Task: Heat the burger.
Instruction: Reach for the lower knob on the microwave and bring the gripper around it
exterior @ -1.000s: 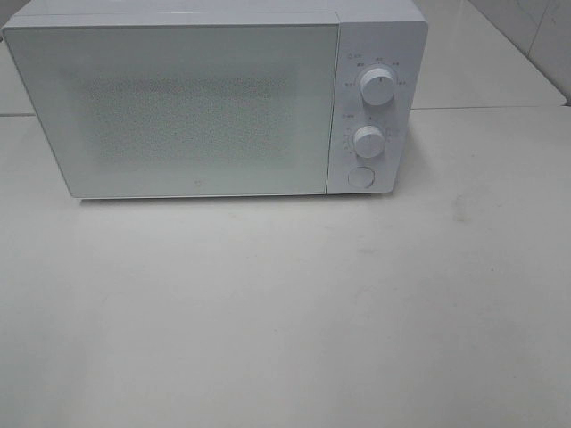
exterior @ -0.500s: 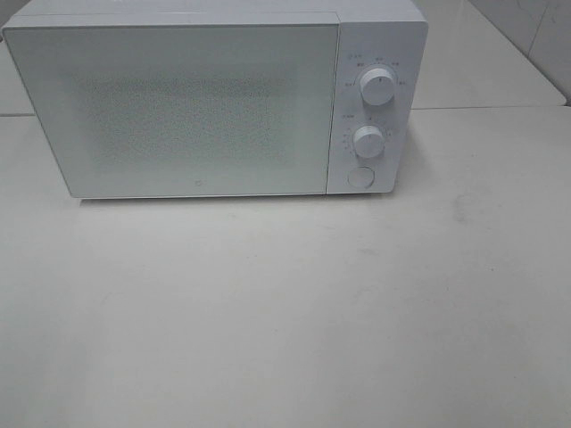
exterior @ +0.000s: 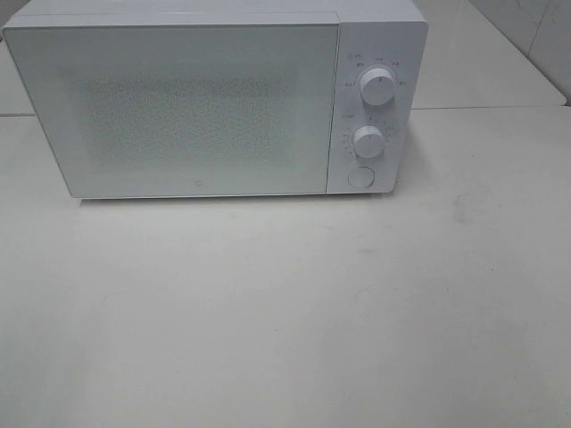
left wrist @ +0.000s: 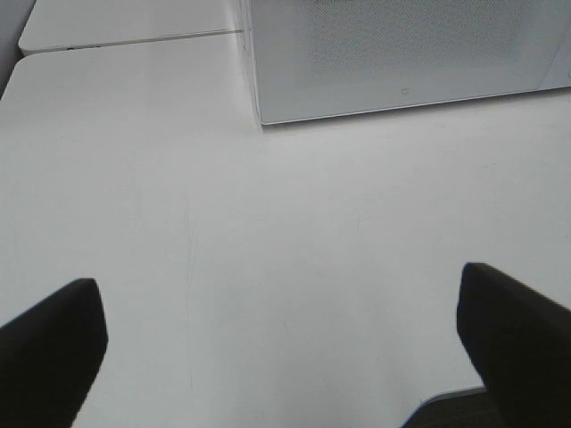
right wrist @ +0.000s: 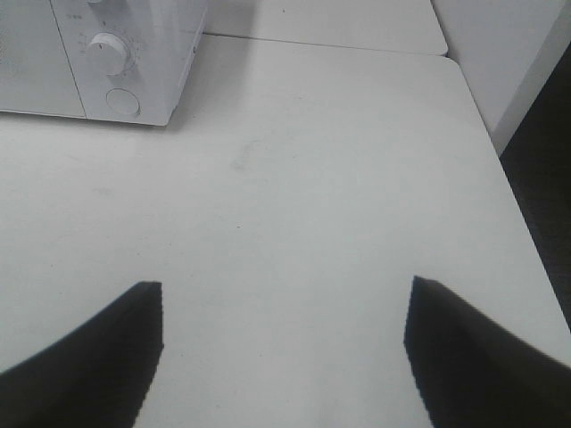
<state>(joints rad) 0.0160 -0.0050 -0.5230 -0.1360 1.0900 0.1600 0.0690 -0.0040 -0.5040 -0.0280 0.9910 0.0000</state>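
1. No movement to report over the last second; the microwave [exterior: 205, 102] sits at the back of the desk [exterior: 285, 312] with its door [exterior: 178, 107] shut flush, just as in the earlier overhead views.
2. The upper knob [exterior: 378, 86], the lower knob [exterior: 368, 141] and the round button [exterior: 360, 176] look unaltered; if a knob has crept round a touch, it is too small to tell.
3. The burger is nowhere in sight; it is not on the desk in front of the microwave and not in either arm's grasp; the door panel is frosted and speckled, so I cannot tell whether it is inside.
4. Left jaws stand wide, dark fingers [left wrist: 49, 352] far apart with only bare desk between them; the microwave's front corner lies ahead, well apart.
5. Right jaws are wide too, fingers [right wrist: 89, 357] spread and holding nothing; the knob panel shows ahead, out of reach for now.
6. Neither arm shows in the overhead view; both seem held back near the desk's front edge.
7. My read: with nothing changing and the door closed, either the burger is already inside and a knob turn or a wait is what remains, or loading has not begun; the pictures do not settle which.
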